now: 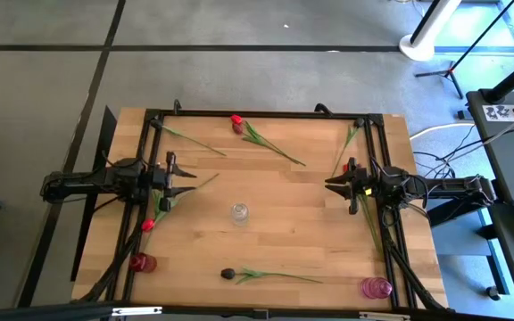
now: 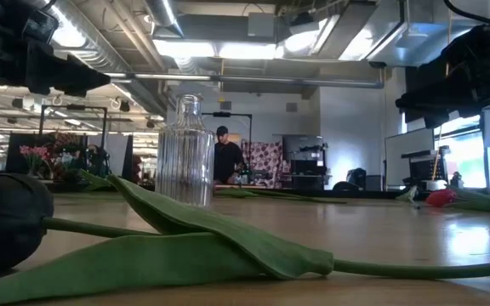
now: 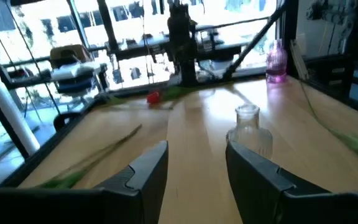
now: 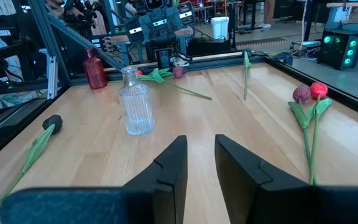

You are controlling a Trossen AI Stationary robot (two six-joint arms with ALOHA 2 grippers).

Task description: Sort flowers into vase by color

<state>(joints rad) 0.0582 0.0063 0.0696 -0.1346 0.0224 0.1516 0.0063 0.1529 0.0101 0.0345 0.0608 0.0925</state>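
Nearest the low camera, at the table's front edge, lies a dark maroon-black artificial tulip (image 1: 228,274) with a thin green stem and broad leaves, flanked by a red glass vase (image 1: 143,262) at the front left corner and a pink ribbed glass vase (image 1: 376,287) at the front right. No flower can be seen standing in either. At mid-table stands a clear ribbed glass bottle vase (image 1: 239,213), likewise empty. To its left hangs the left gripper (image 1: 184,177), fingers parted and holding nothing, with a red tulip (image 1: 148,224) lying just below the arm. Opposite, the right gripper (image 1: 330,183) hangs with fingers narrowly parted, also empty; a red-headed flower (image 1: 347,167) lies close beside it. Farthest off, near the back edge, lie another red tulip (image 1: 236,119) and loose green stems (image 1: 188,139). Judged from this layout, sorting has not visibly begun: every flower seen remains on the light wooden tabletop (image 1: 293,223), and all remain to be picked and placed.
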